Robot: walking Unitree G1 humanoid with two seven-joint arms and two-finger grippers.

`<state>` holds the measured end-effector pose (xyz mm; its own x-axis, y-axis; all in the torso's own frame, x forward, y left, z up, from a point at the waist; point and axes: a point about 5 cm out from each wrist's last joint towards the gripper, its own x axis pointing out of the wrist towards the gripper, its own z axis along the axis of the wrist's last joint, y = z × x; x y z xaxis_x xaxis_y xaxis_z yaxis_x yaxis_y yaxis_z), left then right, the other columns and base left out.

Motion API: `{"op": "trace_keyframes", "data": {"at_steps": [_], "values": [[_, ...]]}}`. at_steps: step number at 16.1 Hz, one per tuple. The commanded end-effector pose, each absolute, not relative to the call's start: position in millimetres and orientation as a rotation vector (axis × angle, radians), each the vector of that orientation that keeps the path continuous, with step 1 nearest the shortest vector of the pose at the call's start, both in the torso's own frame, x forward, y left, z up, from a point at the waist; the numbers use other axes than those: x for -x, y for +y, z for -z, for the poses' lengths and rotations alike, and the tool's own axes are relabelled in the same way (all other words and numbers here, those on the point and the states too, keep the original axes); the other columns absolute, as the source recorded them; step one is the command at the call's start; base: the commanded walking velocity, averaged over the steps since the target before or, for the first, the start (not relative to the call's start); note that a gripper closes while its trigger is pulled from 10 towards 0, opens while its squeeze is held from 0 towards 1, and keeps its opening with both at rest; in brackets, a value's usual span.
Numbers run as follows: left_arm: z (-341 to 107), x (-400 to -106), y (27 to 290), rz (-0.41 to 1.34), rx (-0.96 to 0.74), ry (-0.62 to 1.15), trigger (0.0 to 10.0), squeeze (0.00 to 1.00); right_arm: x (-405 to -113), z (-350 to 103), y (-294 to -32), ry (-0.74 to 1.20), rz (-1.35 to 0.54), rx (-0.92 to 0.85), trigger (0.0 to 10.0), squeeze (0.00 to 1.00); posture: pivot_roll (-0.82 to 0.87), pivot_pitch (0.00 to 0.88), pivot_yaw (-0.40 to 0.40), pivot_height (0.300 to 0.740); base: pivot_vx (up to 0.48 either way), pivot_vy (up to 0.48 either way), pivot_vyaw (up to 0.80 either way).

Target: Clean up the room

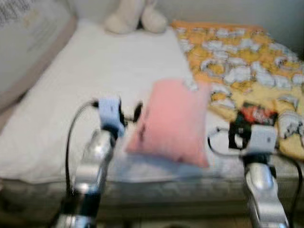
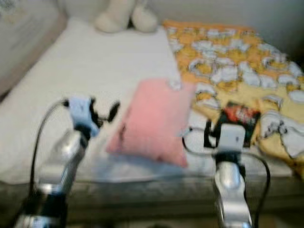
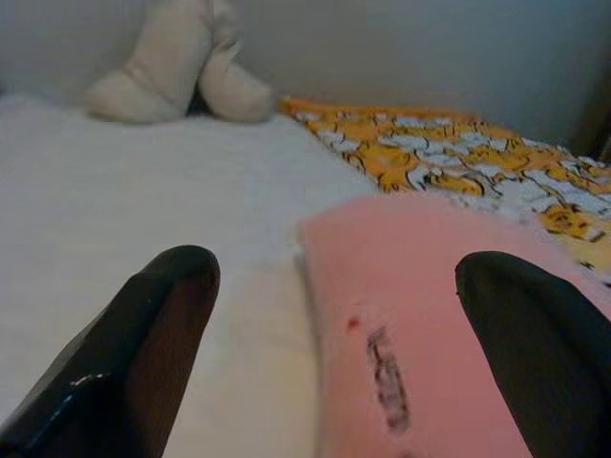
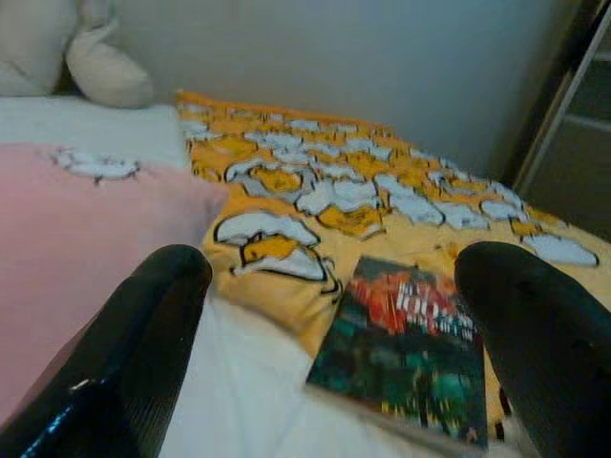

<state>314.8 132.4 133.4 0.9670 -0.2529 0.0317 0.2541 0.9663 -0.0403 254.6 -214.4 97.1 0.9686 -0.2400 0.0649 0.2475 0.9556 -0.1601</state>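
Observation:
A pink pillow (image 1: 173, 121) lies on the white bed (image 1: 90, 80) near its front edge. My left gripper (image 1: 130, 114) is open at the pillow's left edge, its fingers (image 3: 143, 334) spread with nothing between them. My right gripper (image 1: 235, 135) is open to the right of the pillow, just in front of a dark book with a red cover (image 4: 410, 334). The book lies on a yellow patterned blanket (image 1: 242, 61).
A cream plush toy (image 1: 135, 16) sits at the back of the bed against the wall. A grey cushion or headboard (image 1: 28, 42) runs along the left side. The bed's front edge (image 1: 156, 190) is right below my arms. A door frame (image 4: 573, 124) stands at the far right.

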Motion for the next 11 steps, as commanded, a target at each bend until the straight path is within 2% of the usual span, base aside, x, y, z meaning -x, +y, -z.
{"op": "trace_keyframes", "data": {"at_steps": [1, 6, 9, 11], "values": [[-125.8, -315.1, 138.6, 0.238, 0.044, 0.009, 10.0, 0.00, -257.6, -98.0, -211.3, -0.063, 0.245, 0.176, 10.0, 0.00, -0.01, 0.000, -0.031, 0.697, 0.000, 0.000, 0.00], [-126.6, -321.0, 135.7, 0.258, 0.038, 0.006, 10.0, 0.00, -267.5, -96.2, -202.3, -0.057, 0.185, 0.125, 10.0, 0.00, -0.02, 0.000, -0.018, 0.697, 0.000, 0.000, 0.00], [-126.6, -343.8, 144.0, 0.277, 0.009, 0.068, 10.0, 0.00, -283.4, -93.2, -198.6, 0.002, 0.147, -0.027, 10.0, 0.00, -0.02, 0.000, -0.021, 0.697, 0.000, 0.000, 0.00], [-121.7, -369.6, 151.8, 0.272, 0.081, 0.187, 10.0, 0.00, -306.1, -100.5, -216.6, 0.029, 0.192, -0.103, 10.0, 0.00, -0.04, 0.000, -0.016, 0.697, 0.000, 0.000, 0.00]]}}
